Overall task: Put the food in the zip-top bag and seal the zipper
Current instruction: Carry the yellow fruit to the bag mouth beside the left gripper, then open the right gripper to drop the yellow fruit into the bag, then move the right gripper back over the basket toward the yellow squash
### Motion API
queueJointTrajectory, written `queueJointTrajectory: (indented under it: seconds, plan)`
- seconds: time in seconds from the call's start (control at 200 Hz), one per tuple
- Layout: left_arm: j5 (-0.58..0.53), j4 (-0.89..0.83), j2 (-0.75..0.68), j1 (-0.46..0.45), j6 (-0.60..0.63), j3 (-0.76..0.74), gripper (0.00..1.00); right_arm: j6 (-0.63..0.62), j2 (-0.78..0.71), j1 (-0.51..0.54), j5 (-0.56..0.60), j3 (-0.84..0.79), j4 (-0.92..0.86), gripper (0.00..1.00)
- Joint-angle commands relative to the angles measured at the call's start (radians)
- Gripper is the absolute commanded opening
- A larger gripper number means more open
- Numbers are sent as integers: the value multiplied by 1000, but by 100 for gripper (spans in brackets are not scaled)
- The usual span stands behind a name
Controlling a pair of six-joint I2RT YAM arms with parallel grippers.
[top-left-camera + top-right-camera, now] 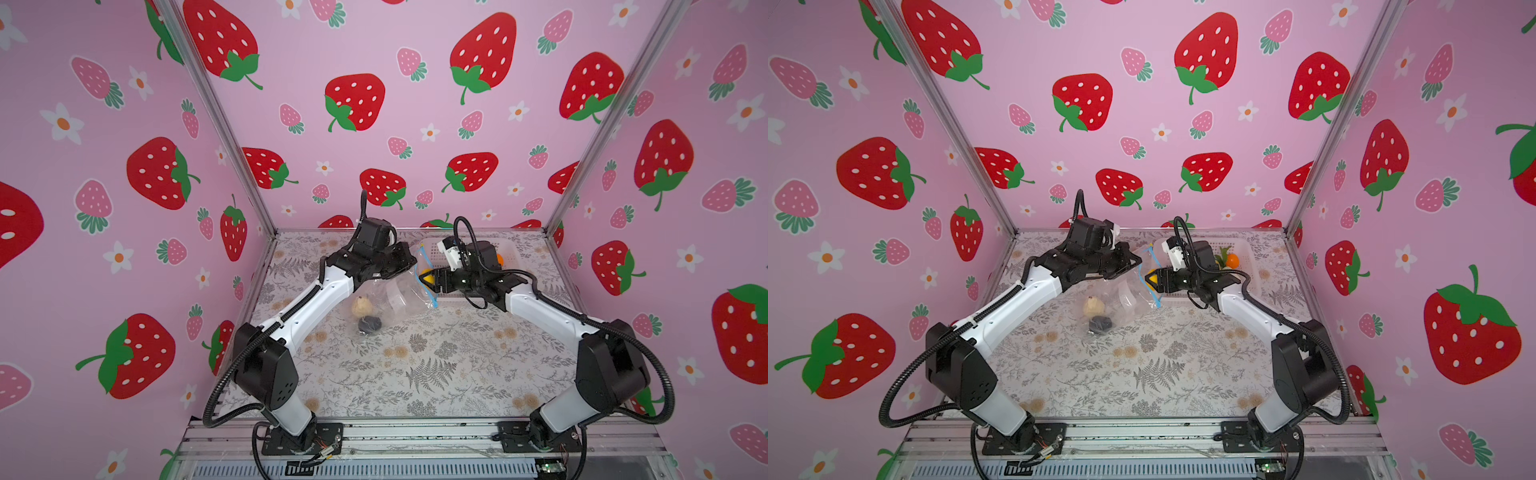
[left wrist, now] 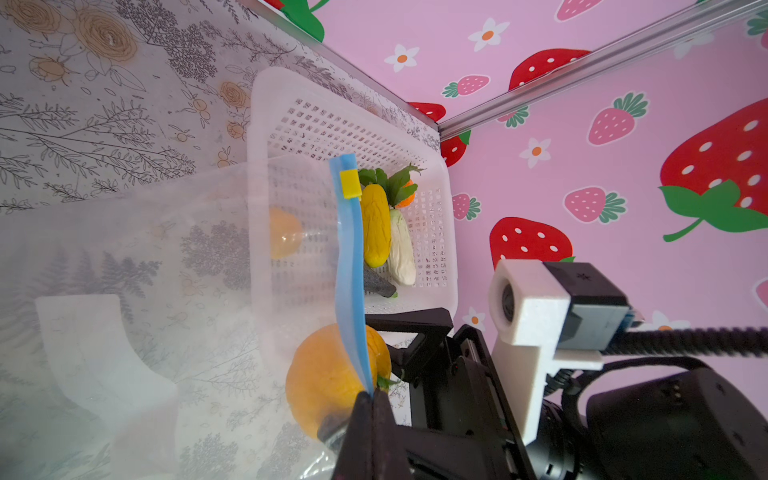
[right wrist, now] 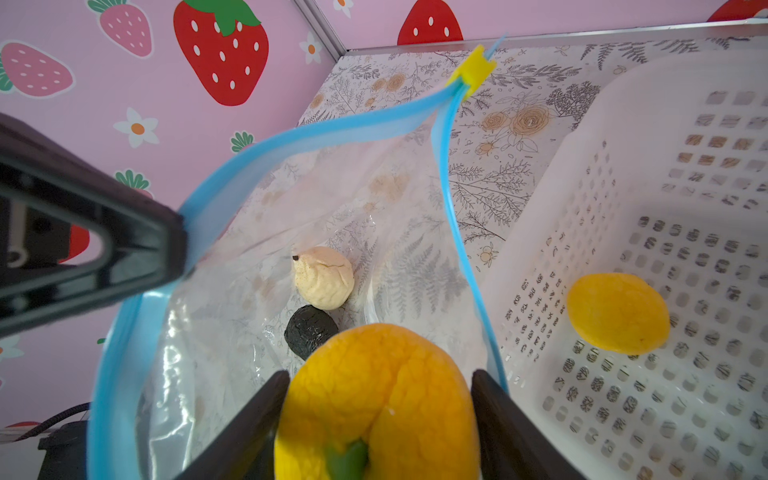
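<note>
The yellow fruit (image 3: 374, 399), clasped in the right gripper (image 3: 380, 374) at the bag (image 3: 216, 316) mouth, should go deeper before release, while the left gripper (image 2: 372, 403) pinches the zipper (image 2: 351, 257) up

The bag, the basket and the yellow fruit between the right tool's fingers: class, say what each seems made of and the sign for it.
Bag: thin clear glossy plastic film; the table print shows through and creases glint. Basket: white, slightly translucent moulded plastic, probably stiff; neat rows of holes. Yellow fruit: matte, wrinkled, perhaps foam or soft rubber.
</note>
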Motion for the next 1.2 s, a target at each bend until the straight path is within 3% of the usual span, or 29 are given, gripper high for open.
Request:
queueJointTrajectory:
  seconds: [0.0, 0.595, 1.195]
  plan:
    - [-4, 1, -15, -5, 0, 36, 0, -18, 10, 1, 6, 19, -10, 73]
    - [-3, 2, -13, -4, 0, 29, 0, -21, 5, 0, 10, 17, -16, 73]
    - [-5, 11, -22, -3, 0, 7, 0, -118, -154, -42, 114, 72, -137, 70]
